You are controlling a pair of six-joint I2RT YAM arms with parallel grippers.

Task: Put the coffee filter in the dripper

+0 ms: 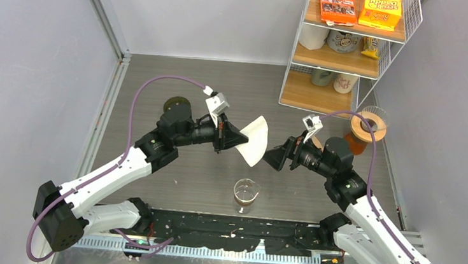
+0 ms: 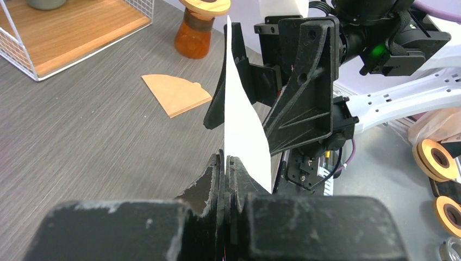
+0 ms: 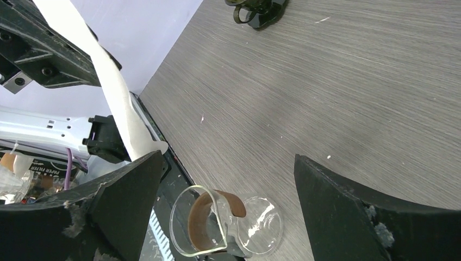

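My left gripper [image 1: 236,138] is shut on the edge of a white paper coffee filter [image 1: 254,140], held edge-up in the air above the table's middle. In the left wrist view the jaws [image 2: 227,160] pinch the filter [image 2: 244,130] at its bottom corner. My right gripper [image 1: 272,158] faces it from the right, open and empty, with the sheet outside its jaws and not touching it. The glass dripper [image 1: 245,194] with a brown collar stands on the table below, near the front edge. In the right wrist view it [image 3: 217,223] shows between the open jaws [image 3: 227,157].
A brown filter [image 1: 312,139] lies flat on the table behind the right gripper. An orange vessel with a wooden ring [image 1: 367,128] stands at the right wall. A wire shelf [image 1: 346,59] with cups and boxes fills the back right. A black round object [image 1: 176,104] sits behind the left arm.
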